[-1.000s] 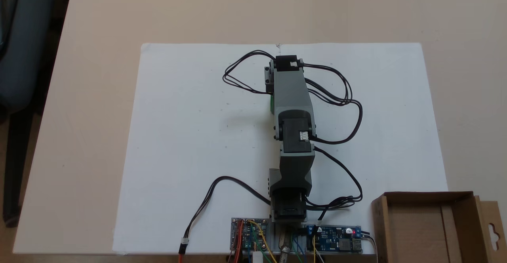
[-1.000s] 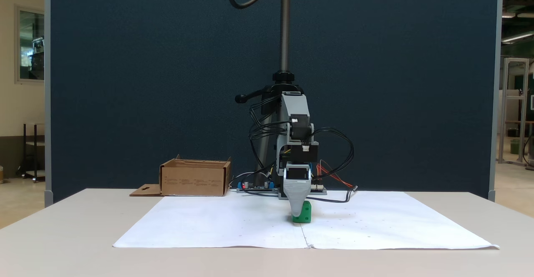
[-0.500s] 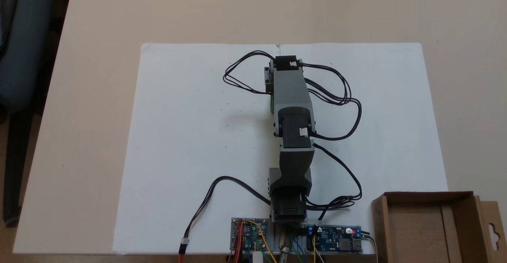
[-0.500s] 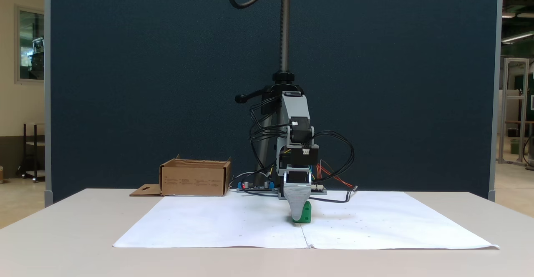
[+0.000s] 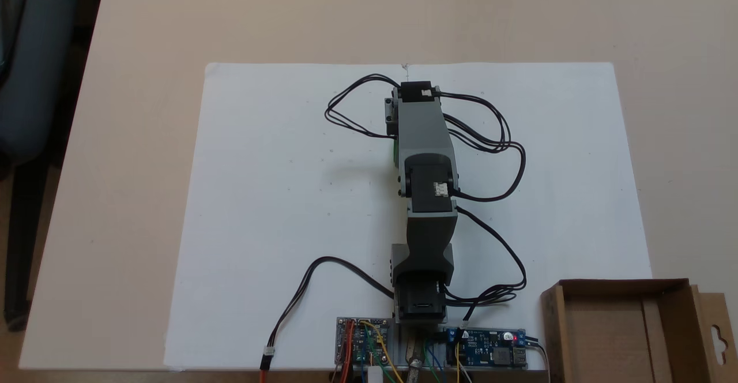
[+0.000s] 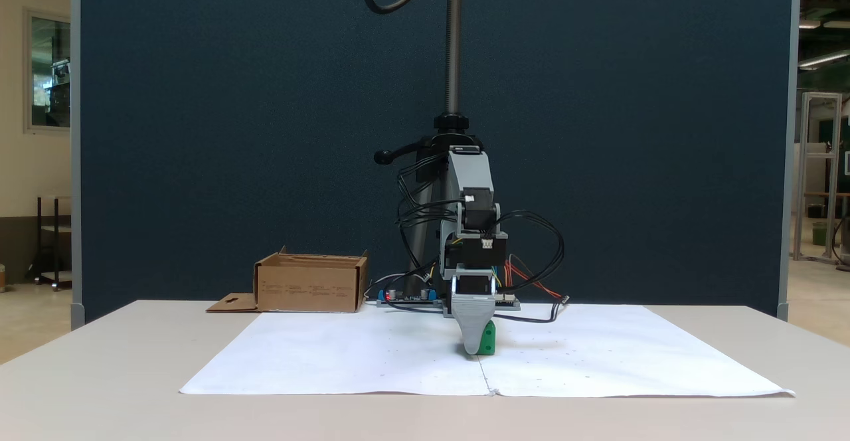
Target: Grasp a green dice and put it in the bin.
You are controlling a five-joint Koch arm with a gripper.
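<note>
- Sitting low at the middle of the white paper sheet [image 6: 372, 354], the green dice [image 6: 489, 339] shows in a fixed view from the front as a green block peeking out at the 3 o'clock side of the gripper [image 6: 473, 347].
- From above, a thin green sliver of the green dice [image 5: 395, 151] shows along the 9 o'clock edge of the arm [image 5: 425, 135]; the rest is hidden under the arm.
- The gripper's grey jaw points straight down with its tip close to the paper, covering most of the dice's front. Its second jaw lies behind the first for the front camera and under the arm from above, so I cannot tell whether the pincer, now fairly narrow, is holding the dice.
- Whether the dice rests on the paper or is just off it cannot be told.
- Black cables [image 5: 496, 135] loop out from the arm toward 3 o'clock and 9 o'clock in the view from above.
- Circuit boards [image 5: 487, 351] with coloured wires sit at the arm's base, at 6 o'clock of the paper from above.
- The bin [image 5: 628, 328], an open brown cardboard box, stands well apart from the dice, at about 4 o'clock from it in the view from above; from the front the bin [image 6: 311, 285] is at 9 o'clock of the arm, its flap with the cutout lying flat on the table [image 6: 99, 374].
</note>
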